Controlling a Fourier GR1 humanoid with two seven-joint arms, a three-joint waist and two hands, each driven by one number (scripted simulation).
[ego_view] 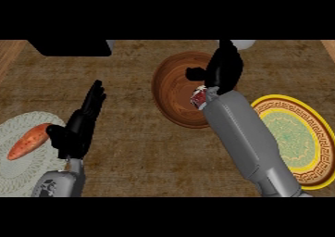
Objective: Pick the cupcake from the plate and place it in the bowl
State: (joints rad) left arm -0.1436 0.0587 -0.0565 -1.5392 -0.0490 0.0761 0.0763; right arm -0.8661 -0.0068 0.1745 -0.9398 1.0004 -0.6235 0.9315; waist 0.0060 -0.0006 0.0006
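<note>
While the right hand (221, 69) is hovering over the bowl (176, 99), fingers open and the cupcake (200, 96) already lying in it, it should be drawing back.

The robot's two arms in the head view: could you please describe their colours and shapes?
Both arms have smooth, rounded grey forearms tapering toward the wrist. Each ends in a black left hand or black right hand with slim jointed fingers and a thumb. No cables or sleeves show; a small dark marking sits low on the left forearm.
</note>
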